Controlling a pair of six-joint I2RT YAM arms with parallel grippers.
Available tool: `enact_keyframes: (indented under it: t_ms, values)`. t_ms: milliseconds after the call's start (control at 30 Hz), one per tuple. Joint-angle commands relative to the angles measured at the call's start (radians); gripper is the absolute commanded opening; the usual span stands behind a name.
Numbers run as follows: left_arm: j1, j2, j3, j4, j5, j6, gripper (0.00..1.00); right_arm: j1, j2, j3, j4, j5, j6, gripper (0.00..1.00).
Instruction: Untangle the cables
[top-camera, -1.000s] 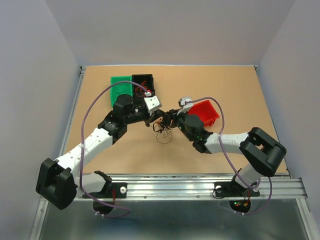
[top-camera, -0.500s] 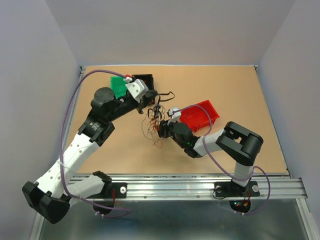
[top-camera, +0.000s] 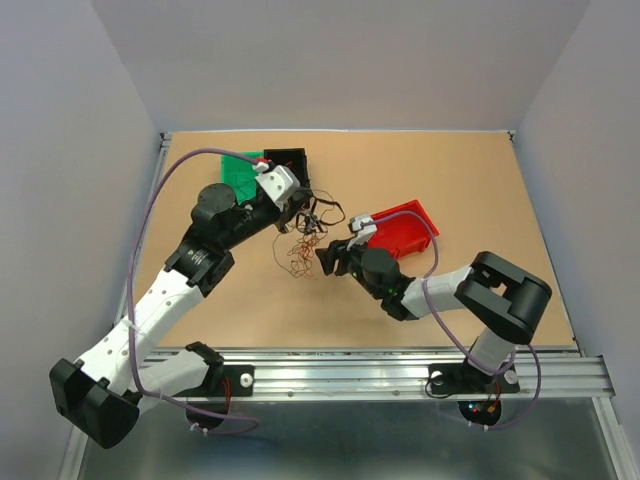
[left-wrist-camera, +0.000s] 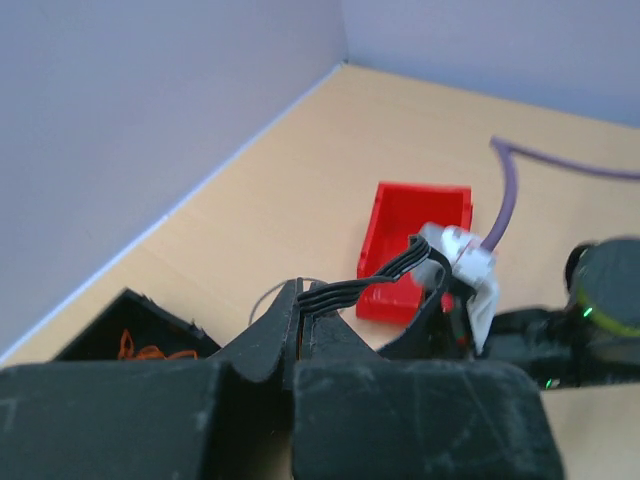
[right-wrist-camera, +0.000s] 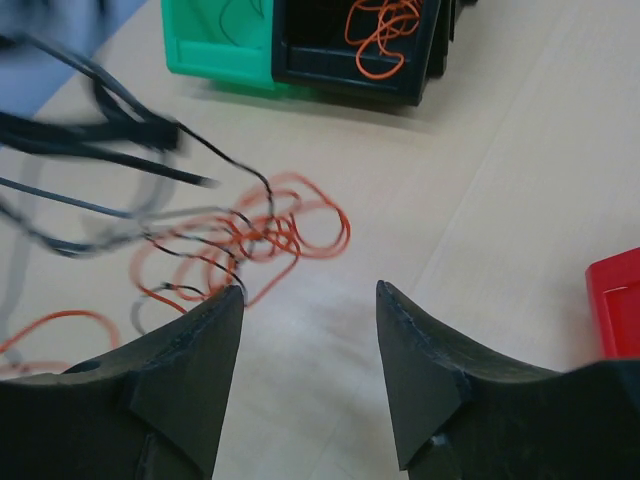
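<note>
Found the left gripper (top-camera: 302, 203) in the upper middle of the overhead frame, just right of the black bin (top-camera: 285, 163) and the green bin (top-camera: 236, 172), with fingers pressed together on a flat band of black cables (left-wrist-camera: 385, 272). Traced that band in the left wrist view from the clamped tips up and to the right, arching across the front of the red bin (left-wrist-camera: 415, 235). Judged it lifted clear of the table (top-camera: 460, 170), though height was hard to tell from above.

Found the right gripper (top-camera: 325, 262) lower, near frame centre, with fingers (right-wrist-camera: 215, 340) spread wide and nothing between them, over bare board. Spotted the orange cables (right-wrist-camera: 285, 232) just beyond its tips in the right wrist view — a loose knot of loops hanging above the surface, threaded with thin black strands running off blurred to the upper left. Noted a coil of orange wire (right-wrist-camera: 385, 25) inside the black bin at the top of that view.

Saw open board along the right side and the lower edge of the overhead frame. Saw crowding only in the upper left, with both bins close to the back edge. Placed the red bin just right of the right gripper, apart from the tangle.
</note>
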Motion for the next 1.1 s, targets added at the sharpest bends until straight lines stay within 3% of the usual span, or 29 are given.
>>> enact_keyframes:
  t_ms: [0, 367, 467, 1067]
  values:
    - [-0.004, 0.0, -0.088, 0.105, 0.003, 0.036, 0.0, 0.008, -0.117, -0.067, 0.092, 0.018, -0.019, 0.63]
    - [-0.004, -0.012, -0.153, 0.153, 0.077, 0.027, 0.0, 0.008, -0.21, -0.167, 0.153, -0.072, -0.071, 0.66]
    - [-0.004, -0.012, -0.148, 0.147, 0.078, 0.024, 0.0, 0.008, -0.179, -0.155, 0.163, -0.101, -0.081, 0.62]
    - [-0.004, -0.07, -0.125, 0.105, 0.072, 0.013, 0.0, 0.008, 0.04, -0.003, 0.206, -0.161, -0.051, 0.6]
